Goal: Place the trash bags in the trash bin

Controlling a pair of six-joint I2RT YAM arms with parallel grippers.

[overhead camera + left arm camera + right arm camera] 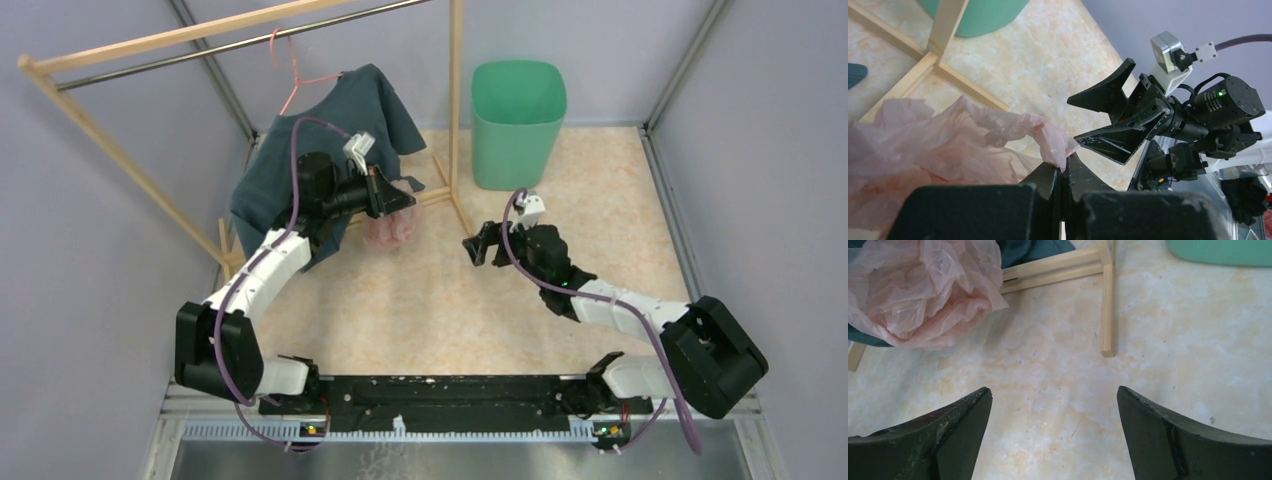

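A crumpled pale-pink trash bag [388, 229] hangs just above the floor near the rack's foot. My left gripper [403, 196] is shut on an edge of it; in the left wrist view the film [948, 145] is pinched between the closed fingertips [1064, 167]. My right gripper [482, 243] stands open to the right of the bag, apart from it, with nothing between its fingers [965, 410]. In the right wrist view the bag [923, 295] lies at the upper left. The mint-green trash bin [518, 120] stands upright at the back right, its base [973, 17] showing in the left wrist view.
A wooden clothes rack [455, 110] with a metal rail stands at the back left; its foot bars [1107, 305] lie on the floor between bag and bin. A dark teal shirt [330, 130] hangs from a pink hanger [290, 75] behind the left arm. Grey walls enclose the floor.
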